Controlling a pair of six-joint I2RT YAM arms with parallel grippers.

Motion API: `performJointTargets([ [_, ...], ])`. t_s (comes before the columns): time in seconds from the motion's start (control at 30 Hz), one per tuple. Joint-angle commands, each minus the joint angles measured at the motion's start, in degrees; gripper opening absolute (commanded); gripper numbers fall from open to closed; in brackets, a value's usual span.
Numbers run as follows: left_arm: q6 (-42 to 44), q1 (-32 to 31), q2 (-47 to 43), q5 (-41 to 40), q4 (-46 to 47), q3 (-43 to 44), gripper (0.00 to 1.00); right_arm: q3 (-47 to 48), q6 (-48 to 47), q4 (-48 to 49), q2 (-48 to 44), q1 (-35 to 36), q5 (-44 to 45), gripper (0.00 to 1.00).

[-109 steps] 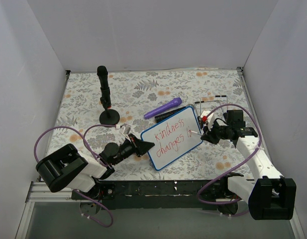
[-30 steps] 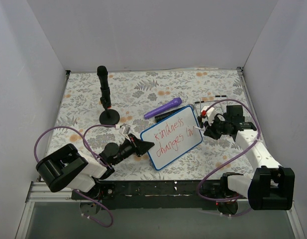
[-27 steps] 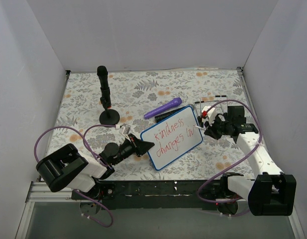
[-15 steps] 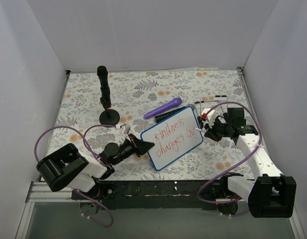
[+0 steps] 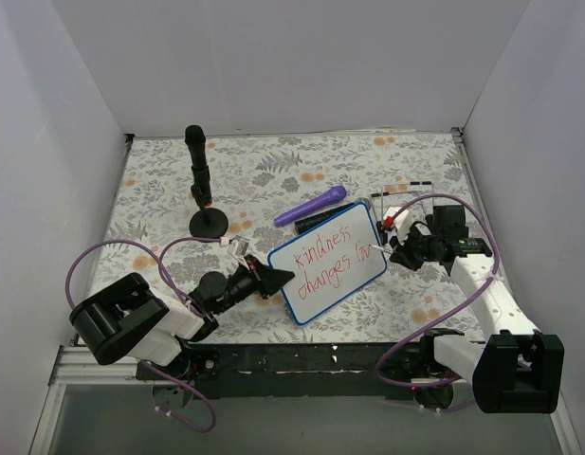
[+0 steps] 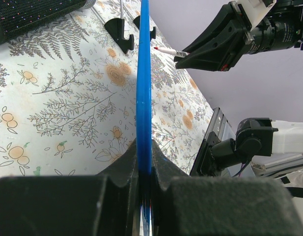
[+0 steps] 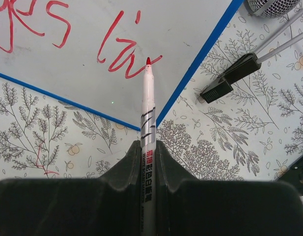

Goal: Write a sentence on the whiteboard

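The whiteboard (image 5: 327,262), white with a blue frame, lies slanted on the floral mat. The sentence (image 5: 322,264) is red, in two lines, reading about "kindness changes liv". My left gripper (image 5: 273,278) is shut on the board's left edge; the left wrist view shows the blue frame (image 6: 143,88) edge-on between the jaws of the left gripper (image 6: 145,162). My right gripper (image 5: 396,251) is shut on a red whiteboard marker (image 7: 148,128). The marker's tip rests at the end of the last red strokes on the whiteboard (image 7: 156,24) in the right wrist view, with my right gripper (image 7: 148,147) below it.
A purple microphone (image 5: 311,206) and a black object (image 5: 316,221) lie just behind the board. A black microphone on a round stand (image 5: 199,180) is at the back left. A black clip on thin rods (image 7: 230,76) lies right of the board. White walls enclose the mat.
The second line has grown from "changes li" to about "changes liv". My right gripper with the marker made small moves at the board's right end. The left gripper and board stayed put.
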Motion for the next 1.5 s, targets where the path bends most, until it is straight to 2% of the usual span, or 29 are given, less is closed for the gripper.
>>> performJointTargets([
  [0.0, 1.16, 0.16, -0.67, 1.2, 1.26, -0.61, 0.0, -0.48, -1.27, -1.25, -0.15, -0.7, -1.23, 0.01],
  [1.47, 0.9, 0.51, -1.1, 1.64, 1.0, -0.78, 0.0, -0.31, -0.92, -0.81, 0.73, -1.93, -5.36, 0.01],
])
